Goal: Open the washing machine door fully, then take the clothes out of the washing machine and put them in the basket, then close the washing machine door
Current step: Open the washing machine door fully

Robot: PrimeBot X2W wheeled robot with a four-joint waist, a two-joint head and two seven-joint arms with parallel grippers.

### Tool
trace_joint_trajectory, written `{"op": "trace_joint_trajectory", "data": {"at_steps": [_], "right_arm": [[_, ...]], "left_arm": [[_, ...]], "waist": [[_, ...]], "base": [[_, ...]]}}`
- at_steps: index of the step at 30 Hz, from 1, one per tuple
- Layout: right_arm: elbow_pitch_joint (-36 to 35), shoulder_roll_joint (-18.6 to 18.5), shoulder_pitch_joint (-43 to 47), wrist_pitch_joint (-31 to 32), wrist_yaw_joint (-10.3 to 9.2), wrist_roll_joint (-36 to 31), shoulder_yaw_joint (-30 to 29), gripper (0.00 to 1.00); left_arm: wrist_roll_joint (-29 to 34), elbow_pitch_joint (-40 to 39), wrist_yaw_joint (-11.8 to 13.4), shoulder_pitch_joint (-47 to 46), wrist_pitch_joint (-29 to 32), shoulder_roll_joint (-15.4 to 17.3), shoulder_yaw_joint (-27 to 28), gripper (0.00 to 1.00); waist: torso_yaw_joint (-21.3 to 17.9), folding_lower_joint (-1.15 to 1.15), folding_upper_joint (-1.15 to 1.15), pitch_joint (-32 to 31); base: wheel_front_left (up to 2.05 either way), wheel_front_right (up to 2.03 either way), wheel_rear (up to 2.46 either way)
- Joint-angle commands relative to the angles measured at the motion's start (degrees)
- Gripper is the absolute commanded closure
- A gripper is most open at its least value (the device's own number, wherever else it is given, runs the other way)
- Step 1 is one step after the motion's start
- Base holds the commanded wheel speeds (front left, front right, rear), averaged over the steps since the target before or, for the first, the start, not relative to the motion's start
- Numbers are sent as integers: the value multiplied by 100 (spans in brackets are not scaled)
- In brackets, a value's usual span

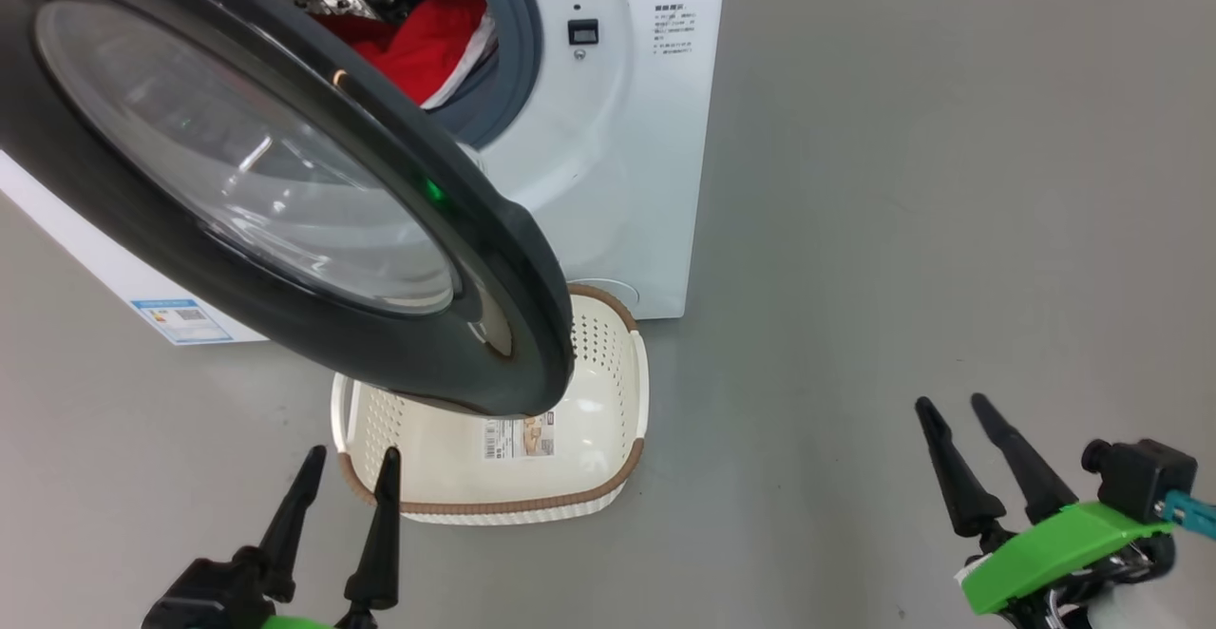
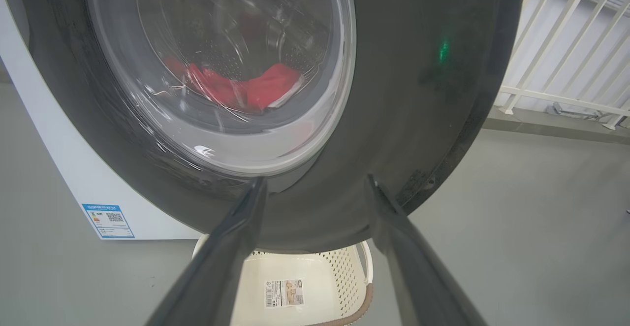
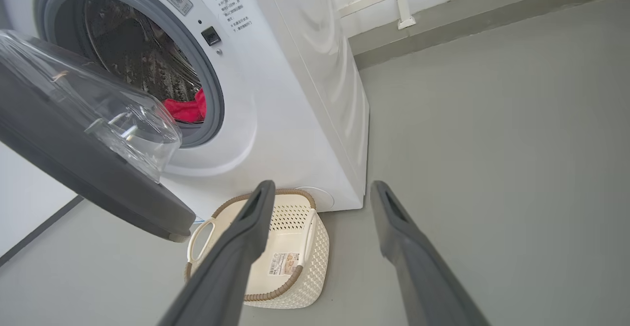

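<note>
One basket [image 1: 608, 353], one half-open door [image 1: 285, 182]

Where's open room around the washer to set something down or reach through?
Widest bare patch: grey floor right of the washing machine and basket, ahead of the right end effector. The basket's front half is free. Crowded: the washing machine door hangs over the basket's back and across the way to the clothes.
</note>
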Motion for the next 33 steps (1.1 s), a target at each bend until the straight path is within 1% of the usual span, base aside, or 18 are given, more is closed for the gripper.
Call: {"op": "trace_joint_trajectory", "data": {"at_steps": [1, 4, 7, 11, 13, 20, 33], "right_arm": [[-224, 40, 136, -52, 44, -390, -179, 0], [-477, 354, 345, -52, 44, -1070, -717, 0], [-728, 623, 524, -53, 44, -1593, -1131, 0], [-1010, 886, 763, -53, 44, -2104, -1539, 0], [-1089, 959, 897, -53, 44, -2294, -1636, 0], [-1126, 1116, 1182, -53, 44, -2576, -1748, 0], [-1224, 1159, 1169, -53, 44, -2708, -1757, 0]], "left_arm": [[57, -139, -33, -62, -68, 74, 182, 0], [68, -149, -33, -60, -68, 69, 186, 0], [87, -172, -33, -56, -68, 63, 193, 0], [119, -215, -33, -50, -68, 53, 210, 0], [132, -230, -33, -37, -68, 48, 213, 0], [141, -250, -33, 15, -68, 35, 219, 0], [141, -243, -33, 10, -68, 25, 197, 0]], "waist": [[7, 0, 0, -4], [19, 0, 0, -13], [36, 0, 0, -28], [67, 0, 0, -50], [79, 0, 0, -66], [80, 0, 0, -107], [80, 0, 0, -97]], "base": [[0, 0, 0], [0, 0, 0], [0, 0, 0], [0, 0, 0], [0, 0, 0], [0, 0, 0], [0, 0, 0]]}}
